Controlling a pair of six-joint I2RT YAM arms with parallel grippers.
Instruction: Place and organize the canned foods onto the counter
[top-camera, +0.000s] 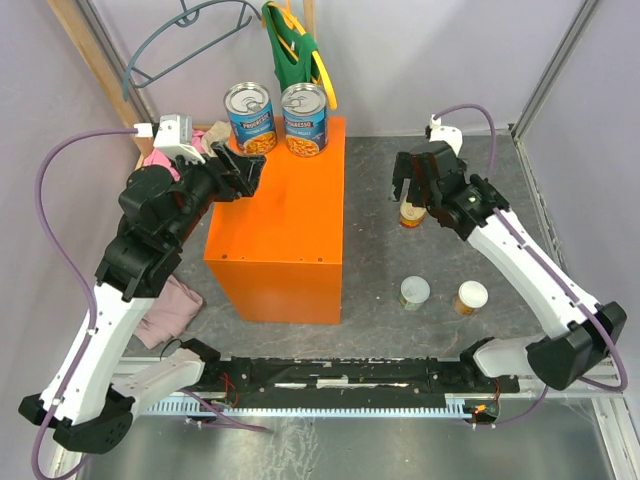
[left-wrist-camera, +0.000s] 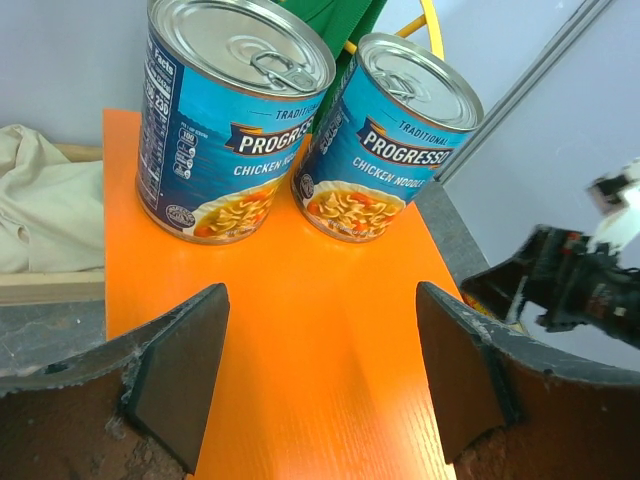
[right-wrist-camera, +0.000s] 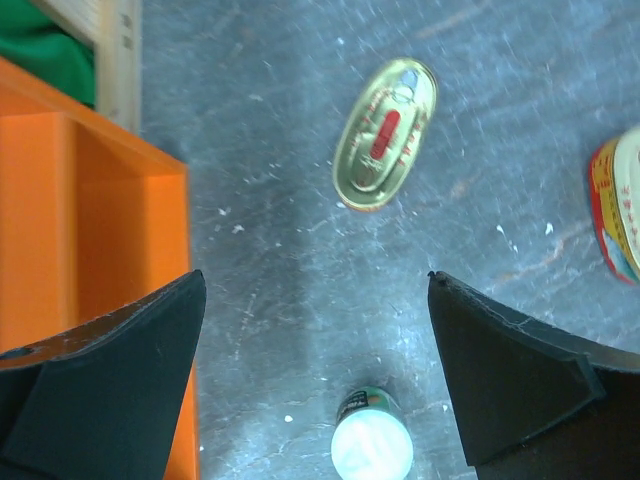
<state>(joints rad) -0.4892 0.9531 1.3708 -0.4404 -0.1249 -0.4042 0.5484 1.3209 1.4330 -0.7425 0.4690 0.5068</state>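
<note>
Finding both empty, jaws apart: my left gripper (left-wrist-camera: 320, 310) faces two tall blue-labelled cans (left-wrist-camera: 235, 130) on the orange box (left-wrist-camera: 330, 420); my right gripper (right-wrist-camera: 315, 285) hangs above an oval gold-lidded tin (right-wrist-camera: 385, 135).

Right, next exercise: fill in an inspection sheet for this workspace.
Surface: grey table, scuffed.
Job's things: two blue soup cans upright at the far end of the orange counter; one oval tin and two white-lidded cans on the table.
Clutter: pink cloth beside the counter; green garment hanging behind it.
Grippers: left gripper jaws open, facing the soup cans; right gripper jaws open over the table, holding nothing.
Cables: a purple cable loops along each arm.
Surroundings: pale walls, wooden post.
</note>
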